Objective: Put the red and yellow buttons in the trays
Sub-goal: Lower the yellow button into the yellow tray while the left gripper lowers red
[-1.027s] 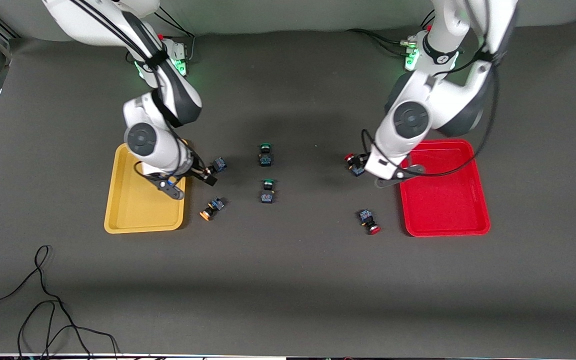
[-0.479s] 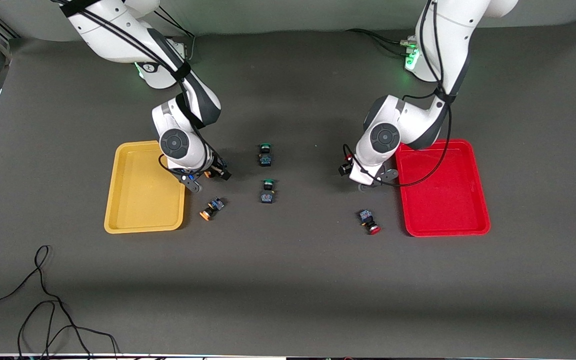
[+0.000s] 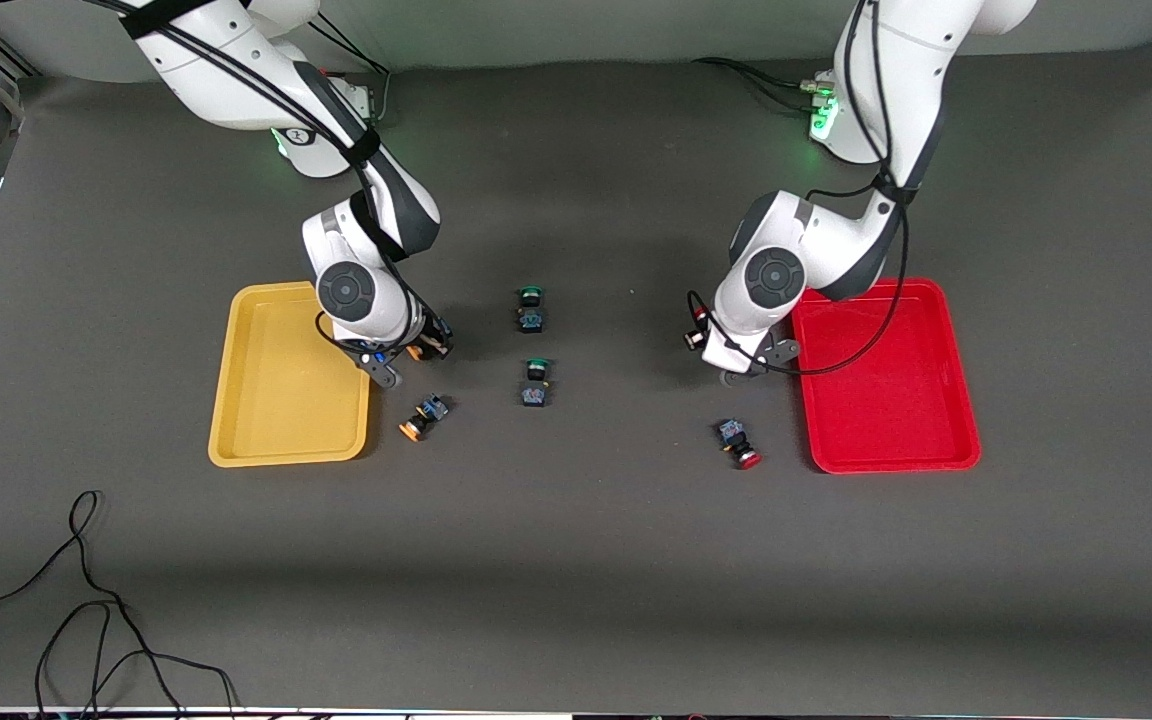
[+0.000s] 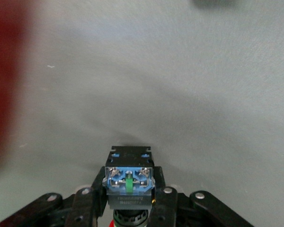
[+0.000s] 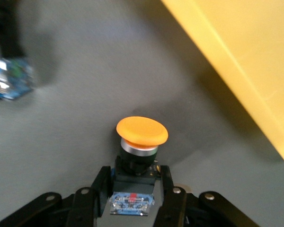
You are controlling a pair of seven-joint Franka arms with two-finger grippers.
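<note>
My right gripper (image 3: 428,348) is shut on a yellow-capped button (image 3: 418,350), low over the table beside the yellow tray (image 3: 276,400). In the right wrist view the fingers (image 5: 102,182) clamp its blue body and the orange cap (image 5: 142,130) sticks out, with the yellow tray (image 5: 236,56) close by. My left gripper (image 3: 696,332) is shut on a red-capped button (image 3: 701,314) beside the red tray (image 3: 896,400). The left wrist view shows its blue body (image 4: 130,177) between the fingers. A second yellow button (image 3: 423,415) and a second red button (image 3: 738,443) lie on the table.
Two green-capped buttons (image 3: 531,308) (image 3: 535,383) lie mid-table between the arms. A loose black cable (image 3: 86,600) lies near the front edge toward the right arm's end. Both trays hold nothing.
Both arms dropped lower and swung their grippers onto the buttons next to them, then closed on them. Both are moving briskly now.
</note>
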